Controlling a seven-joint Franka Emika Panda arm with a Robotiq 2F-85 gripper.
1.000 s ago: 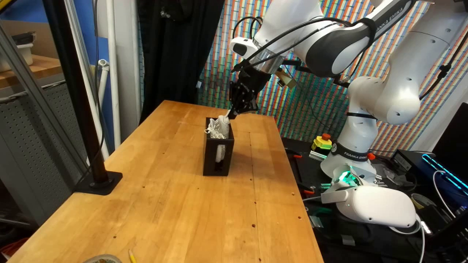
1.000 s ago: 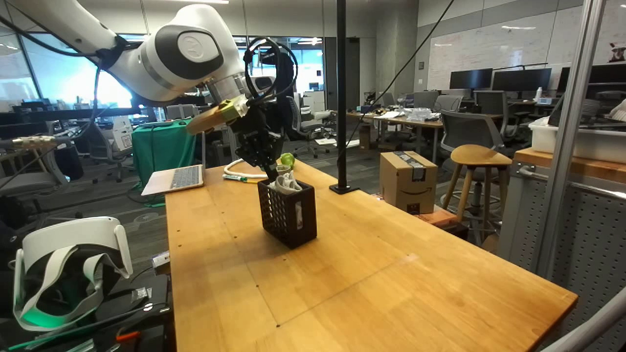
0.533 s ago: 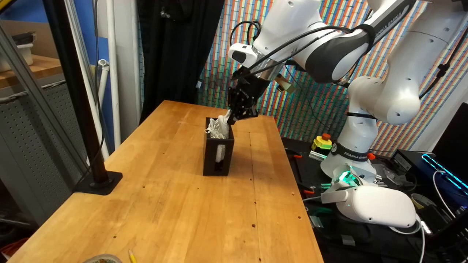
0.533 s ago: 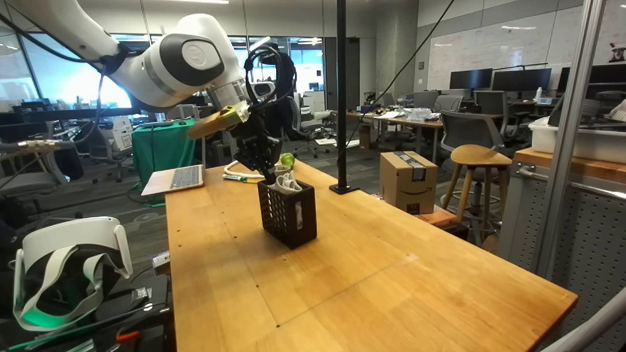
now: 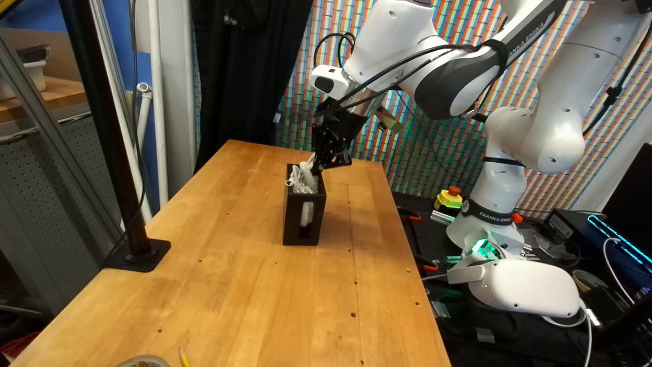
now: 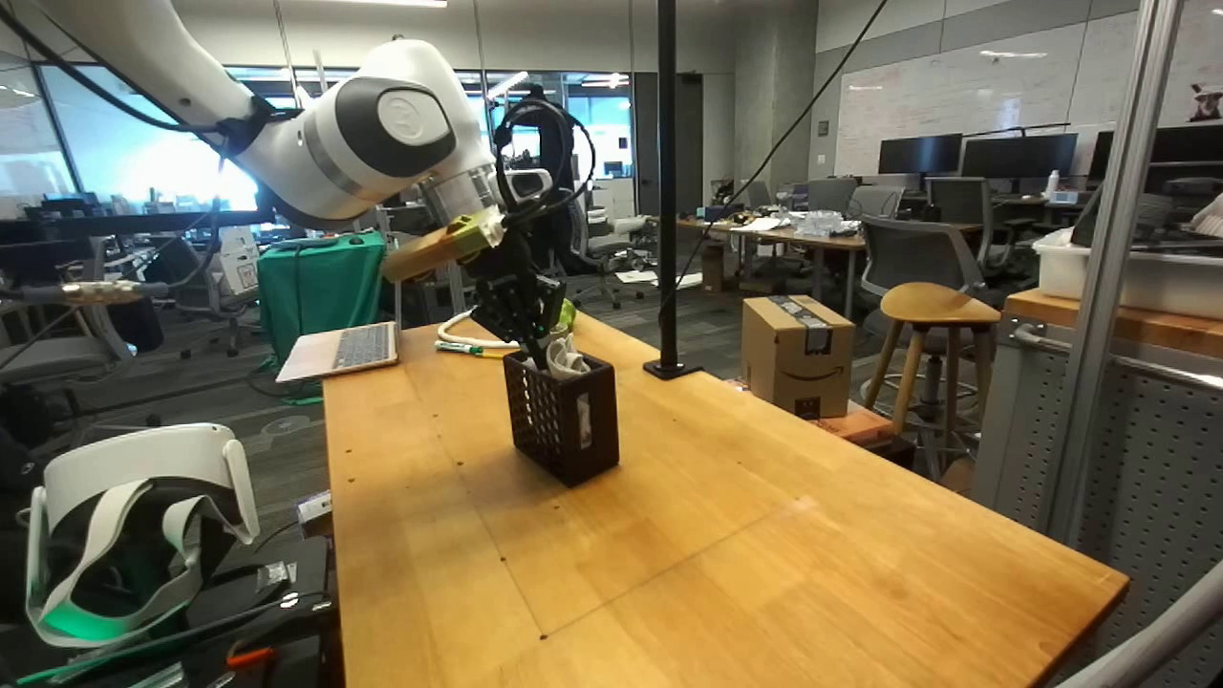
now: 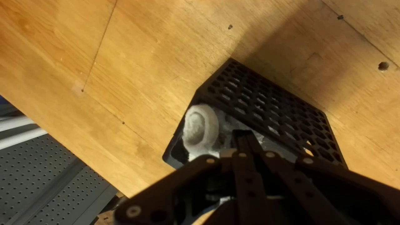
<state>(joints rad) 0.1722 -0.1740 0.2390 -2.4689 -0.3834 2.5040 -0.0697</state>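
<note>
A narrow black box with perforated sides (image 5: 293, 224) stands upright on the wooden table; it also shows in an exterior view (image 6: 604, 420) and in the wrist view (image 7: 265, 100). White rolled cloth or rope-like material (image 5: 304, 179) fills it and stands a little above its rim; in the wrist view a thick white loop (image 7: 204, 128) lies at one end. My gripper (image 7: 243, 132) points down into the box's open top, its fingertips together among the white material. Nothing shows between the fingers. In both exterior views the gripper (image 5: 316, 171) (image 6: 538, 358) is at the rim, its tips partly hidden.
A black pole on a flat base (image 5: 135, 255) stands at the table's edge. A laptop (image 6: 358, 349), a white cable (image 6: 478, 339) and a green round object (image 6: 568, 315) are at one table end. A yellow pencil (image 5: 184, 358) lies near a round item (image 5: 143, 362).
My gripper has moved down and a little sideways, and its tips have gone from just above the box's rim into its opening. The box has not moved.
</note>
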